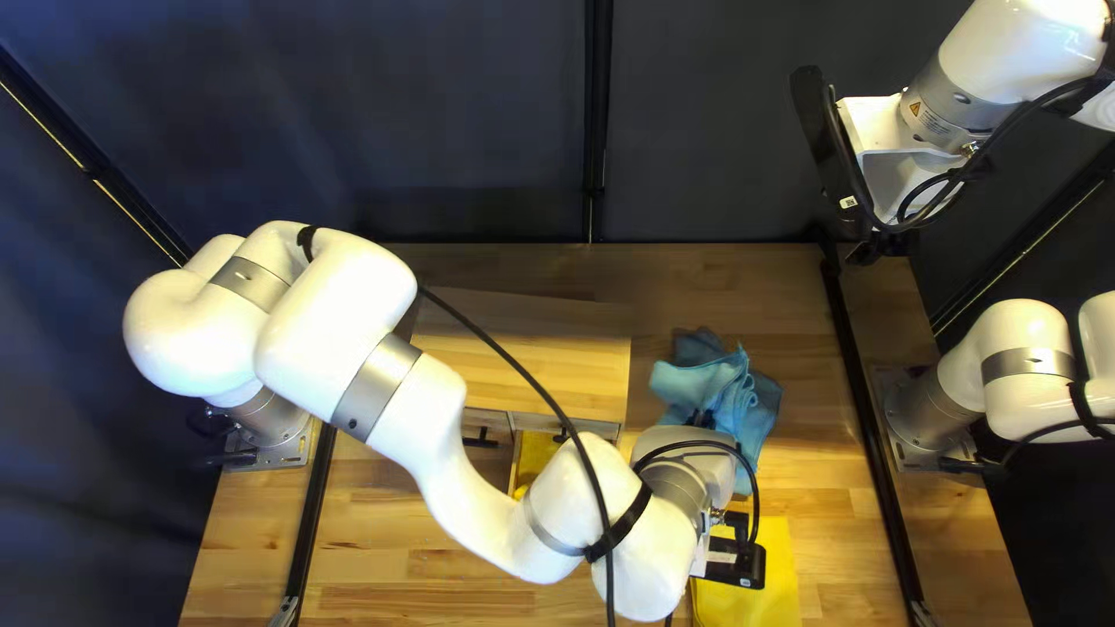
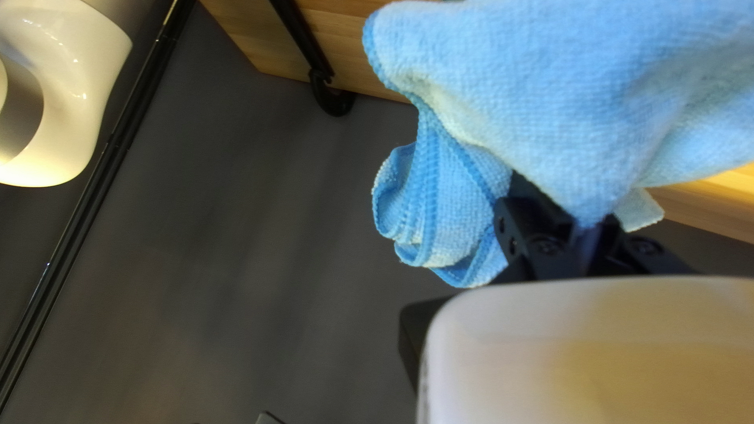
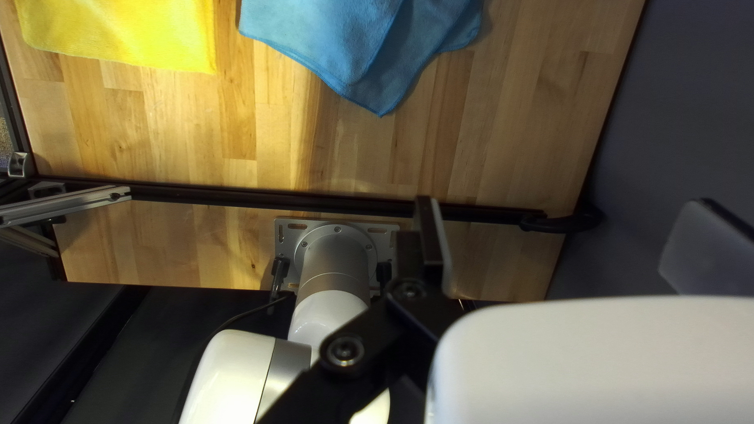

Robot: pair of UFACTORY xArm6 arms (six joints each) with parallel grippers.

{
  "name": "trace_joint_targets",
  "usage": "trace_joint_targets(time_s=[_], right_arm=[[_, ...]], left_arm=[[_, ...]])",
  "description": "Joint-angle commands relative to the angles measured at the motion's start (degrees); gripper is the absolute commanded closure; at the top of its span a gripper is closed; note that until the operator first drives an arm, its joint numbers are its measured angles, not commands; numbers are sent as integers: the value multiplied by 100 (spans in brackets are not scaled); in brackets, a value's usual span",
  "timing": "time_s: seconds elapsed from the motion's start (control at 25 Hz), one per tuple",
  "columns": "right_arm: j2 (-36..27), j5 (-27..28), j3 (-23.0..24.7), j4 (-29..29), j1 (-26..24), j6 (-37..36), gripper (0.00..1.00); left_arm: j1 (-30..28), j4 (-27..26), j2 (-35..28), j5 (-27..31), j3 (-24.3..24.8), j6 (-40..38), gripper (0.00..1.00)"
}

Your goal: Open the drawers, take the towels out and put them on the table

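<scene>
Nearest the lens, top left view: left arm (image 1: 488, 496), stretched from its base across the light wooden table (image 1: 253, 540) towards the near right. A crumpled blue microfibre towel (image 1: 719, 392) bunches just beyond its wrist, beside the pale wooden drawer cabinet (image 1: 557, 357). A flat yellow microfibre towel (image 1: 762, 588) lies on the table, partly hidden beneath the wrist. Judged already delivered. One drawer (image 1: 533, 453) stands pulled out with yellow showing inside, possibly another cloth to fetch. Right arm (image 1: 1002, 52) is raised at far right.

Left wrist view: left gripper (image 2: 589, 232) is clenched on a fold of the blue towel. The cloth drapes over the fingers and hangs to one side, with table edge and dark floor beyond. Judgement: towel held clear of the cabinet, not yet let go.

Right wrist view: right gripper (image 3: 565, 253) is spread wide and holds nothing, high above its own base. Blue and yellow cloths show below over the tabletop, well apart from it. Probably parked there to leave the left arm room.
</scene>
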Motion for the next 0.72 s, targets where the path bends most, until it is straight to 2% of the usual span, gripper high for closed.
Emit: trace_joint_targets(time_s=[0.04,0.36,0.72], right_arm=[[0,0,0,0,0,0,0],[0,0,0,0,0,0,0],[0,0,0,0,0,0,0]], left_arm=[[140,67,233,-89,-261,74,100],[450,-9,754,-307,-772,150,100],[715,-210,1086,-491,-1029,166,100]])
